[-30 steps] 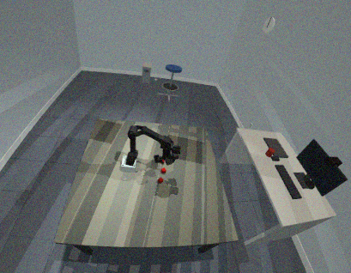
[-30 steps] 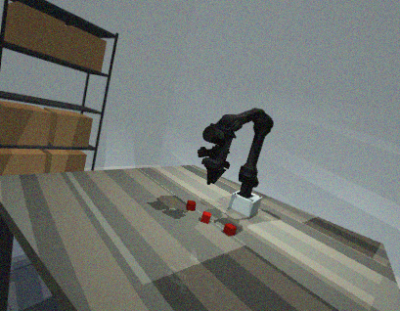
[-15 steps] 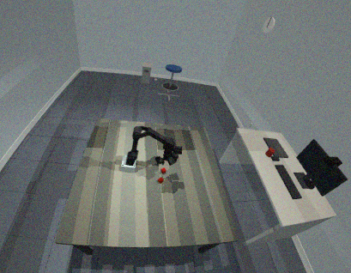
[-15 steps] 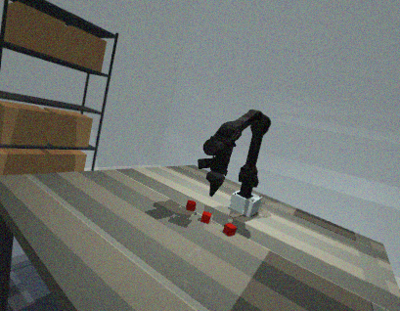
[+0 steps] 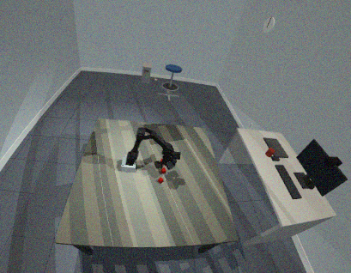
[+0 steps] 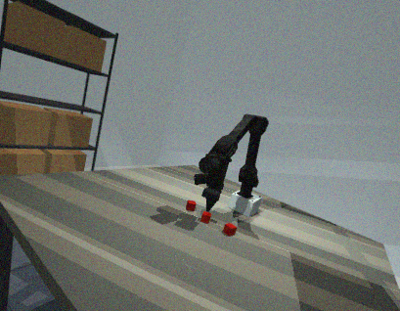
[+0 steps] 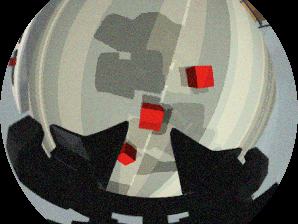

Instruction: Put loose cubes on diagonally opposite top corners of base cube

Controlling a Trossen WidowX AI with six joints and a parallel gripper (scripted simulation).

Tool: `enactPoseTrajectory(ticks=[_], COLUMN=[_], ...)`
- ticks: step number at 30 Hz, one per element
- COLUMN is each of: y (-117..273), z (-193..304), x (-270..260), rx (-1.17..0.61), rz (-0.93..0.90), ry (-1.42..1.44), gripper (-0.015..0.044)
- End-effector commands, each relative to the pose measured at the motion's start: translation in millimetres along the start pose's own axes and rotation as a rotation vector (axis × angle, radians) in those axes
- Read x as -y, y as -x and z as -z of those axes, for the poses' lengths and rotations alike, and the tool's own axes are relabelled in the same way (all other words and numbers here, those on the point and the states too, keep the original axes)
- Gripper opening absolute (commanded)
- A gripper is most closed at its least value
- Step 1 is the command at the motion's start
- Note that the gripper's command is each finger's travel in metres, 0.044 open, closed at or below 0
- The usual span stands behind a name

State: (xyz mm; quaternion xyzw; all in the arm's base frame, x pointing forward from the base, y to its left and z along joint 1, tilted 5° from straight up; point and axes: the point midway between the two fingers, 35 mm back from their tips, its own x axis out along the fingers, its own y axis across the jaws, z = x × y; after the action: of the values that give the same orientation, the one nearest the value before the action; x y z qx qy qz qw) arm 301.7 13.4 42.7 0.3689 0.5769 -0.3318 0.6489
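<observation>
Three similar red cubes stand in a loose row, spaced apart; colour does not tell which is the base. The middle cube (image 5: 163, 171) (image 6: 205, 217) (image 7: 151, 116) shows whole in the wrist view. Another cube (image 5: 160, 180) (image 6: 191, 205) (image 7: 202, 76) is at the row's upper right in the wrist view. The third cube (image 6: 230, 229) (image 7: 126, 154) is partly covered by a finger in the wrist view and mostly hidden by the arm in the top view. My gripper (image 6: 208, 210) (image 7: 150, 128) is open and empty, pointing down, low near the middle cube.
The striped table (image 5: 135, 219) (image 6: 139, 274) carries everything. My arm's white base block (image 5: 129, 168) (image 6: 251, 206) stands to one side of the row. A white desk (image 5: 259, 180) with a monitor (image 5: 321, 167) is beyond the table. A shelf with cartons (image 6: 51, 41) stands behind.
</observation>
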Motion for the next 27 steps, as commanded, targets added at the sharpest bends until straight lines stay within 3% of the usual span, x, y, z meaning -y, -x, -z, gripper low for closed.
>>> enactPoseTrajectory(ticks=[1,23,27], y=[-7.2,-39.6,-39.6], z=[0.0,0.1,0.1], x=[1.5,2.0,2.0], rx=[0.001,0.001,0.001], rz=[0.007,0.007,0.007], ry=[0.004,0.004,0.004], gripper=[0.0265,0.0265,0.0160])
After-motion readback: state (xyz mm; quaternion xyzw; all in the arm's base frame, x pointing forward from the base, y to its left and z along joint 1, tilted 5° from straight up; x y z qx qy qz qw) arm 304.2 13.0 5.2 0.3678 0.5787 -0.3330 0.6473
